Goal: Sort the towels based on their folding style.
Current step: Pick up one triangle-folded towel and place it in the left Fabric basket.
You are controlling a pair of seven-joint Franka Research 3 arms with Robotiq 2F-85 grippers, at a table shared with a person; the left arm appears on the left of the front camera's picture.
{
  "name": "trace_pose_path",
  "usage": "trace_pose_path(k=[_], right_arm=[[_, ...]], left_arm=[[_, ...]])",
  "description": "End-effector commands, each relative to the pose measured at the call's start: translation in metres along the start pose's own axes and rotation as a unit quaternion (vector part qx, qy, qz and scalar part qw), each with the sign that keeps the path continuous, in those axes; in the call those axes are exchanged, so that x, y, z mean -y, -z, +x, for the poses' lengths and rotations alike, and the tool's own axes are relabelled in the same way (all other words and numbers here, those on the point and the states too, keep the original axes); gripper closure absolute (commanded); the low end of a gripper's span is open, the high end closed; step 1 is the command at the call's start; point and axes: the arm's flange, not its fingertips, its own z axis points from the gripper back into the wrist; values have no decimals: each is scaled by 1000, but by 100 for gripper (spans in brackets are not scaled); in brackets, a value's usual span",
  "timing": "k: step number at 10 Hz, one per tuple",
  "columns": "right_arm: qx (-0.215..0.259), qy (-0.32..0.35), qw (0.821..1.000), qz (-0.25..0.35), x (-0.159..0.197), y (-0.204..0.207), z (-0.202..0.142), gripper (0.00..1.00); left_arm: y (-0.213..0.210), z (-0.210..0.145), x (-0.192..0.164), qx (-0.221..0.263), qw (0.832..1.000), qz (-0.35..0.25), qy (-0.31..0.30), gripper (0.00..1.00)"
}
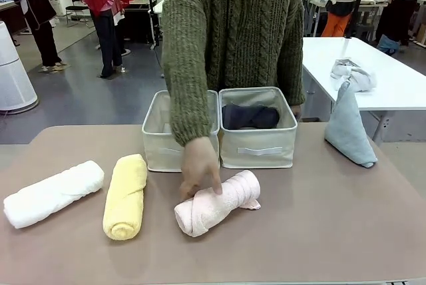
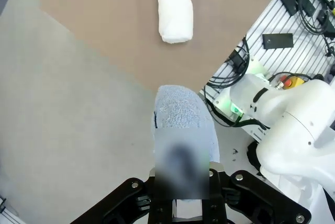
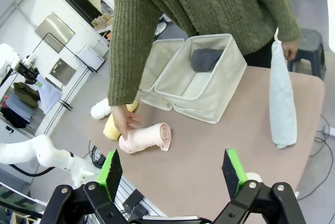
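1. While the person's hand [image 1: 198, 165] rests on the pink roll [image 1: 216, 203] at the middle of the table [image 1: 319, 232], probably to point it out or steady it, neither arm reaches into that space.
2. Left gripper [image 2: 180, 192] is clamped tight on the periwinkle-blue cone [image 2: 180, 119]. It holds the cone out past the table's near left corner, over the floor. I judge this keeps the cone clear of the person's arm until the way to a box is free.
3. Right gripper [image 3: 171, 174] stands wide apart with nothing between its pads, above the table's near edge. It seems ready to take a roll.
4. Dark grey roll [image 1: 249, 116] lies inside the right box [image 1: 259, 155] by the far edge, so rolls probably belong there. The left box [image 1: 158, 145] touching it is likely meant for cones.
5. White roll [image 1: 53, 193] and yellow roll [image 1: 125, 195] lie near each other toward the near left corner, unsorted. The pale grey-teal cone [image 1: 347, 128] stands on its base at the far right edge.
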Motion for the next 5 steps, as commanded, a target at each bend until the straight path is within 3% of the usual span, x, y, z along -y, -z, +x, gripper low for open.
trace_pose_path(k=[1,5], right_arm=[[2,-2,1000,-1,0,1,0,0],[2,-2,1000,-1,0,1,0,0]], left_arm=[[7,17,-1,-1,1000,8,-5,84],[12,21,7,8,1000,15,-14,84]])
